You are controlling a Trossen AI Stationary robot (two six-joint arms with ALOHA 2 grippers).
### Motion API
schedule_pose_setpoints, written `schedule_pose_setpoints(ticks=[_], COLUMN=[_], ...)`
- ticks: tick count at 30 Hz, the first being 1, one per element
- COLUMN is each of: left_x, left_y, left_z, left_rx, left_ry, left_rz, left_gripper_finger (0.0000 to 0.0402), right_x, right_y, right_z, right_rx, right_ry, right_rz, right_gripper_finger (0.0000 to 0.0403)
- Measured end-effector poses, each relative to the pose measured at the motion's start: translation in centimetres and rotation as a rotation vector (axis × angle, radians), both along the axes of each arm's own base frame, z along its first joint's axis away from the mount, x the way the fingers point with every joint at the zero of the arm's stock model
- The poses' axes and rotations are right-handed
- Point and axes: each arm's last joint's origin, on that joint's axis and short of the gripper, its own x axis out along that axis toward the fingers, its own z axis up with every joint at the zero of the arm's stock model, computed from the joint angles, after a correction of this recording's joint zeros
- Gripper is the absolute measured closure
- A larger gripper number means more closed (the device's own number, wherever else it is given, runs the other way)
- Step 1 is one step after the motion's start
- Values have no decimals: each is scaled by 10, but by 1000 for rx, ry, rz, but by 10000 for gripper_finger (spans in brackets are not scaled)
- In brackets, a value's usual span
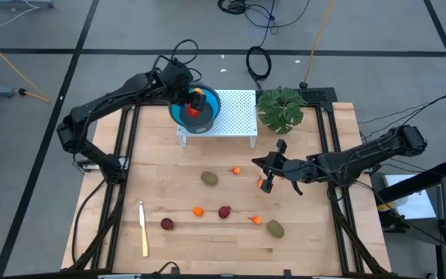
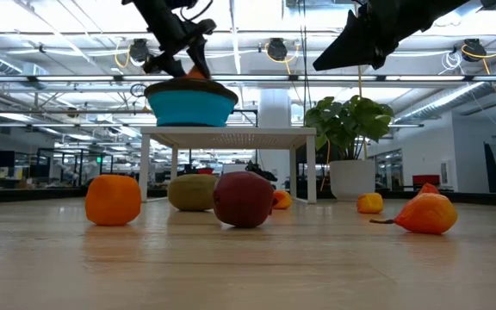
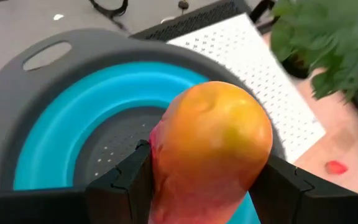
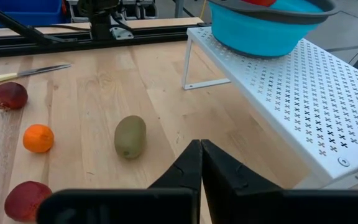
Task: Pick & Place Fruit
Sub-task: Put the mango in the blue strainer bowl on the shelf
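Observation:
The large oblong red-orange-yellow fruit sits between the fingers of my left gripper, over the blue bowl. The bowl stands on the white perforated stand at the table's far side. Small fruit lie on the wood: two olive-brown ovals, dark red balls and small orange pieces. My right gripper hangs shut above the table's right middle, holding nothing. My left gripper pinches the large fruit by its two long sides between the two fingers. The fingers slant down from the table's left. The fruit's rounded far end juts out past them, above the bowl's inside, and I see it resting on nothing.
A leafy green plant stands right of the stand. A slim cream-yellow knife lies near the table's front left. A tiny orange piece lies just under my right gripper. Dark rails run along both table sides.

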Motion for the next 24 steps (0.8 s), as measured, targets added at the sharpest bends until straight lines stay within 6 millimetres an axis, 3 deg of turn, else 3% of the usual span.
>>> schedule_pose_setpoints(ticks=[5,14,24], left_x=[4,13,11], left_y=[3,6,-5], left_z=[-7,-2,20], left_rx=[-19,50,230], left_ry=[78,159,326], left_rz=[-32,-162,-302], left_gripper_finger=[197,197,197], right_x=[0,0,0], right_y=[0,0,0], right_z=[0,0,0], right_rx=[2,2,2], right_ry=[-1,-1,-2], right_rz=[-1,-1,-2], right_gripper_finger=[402,402,402])
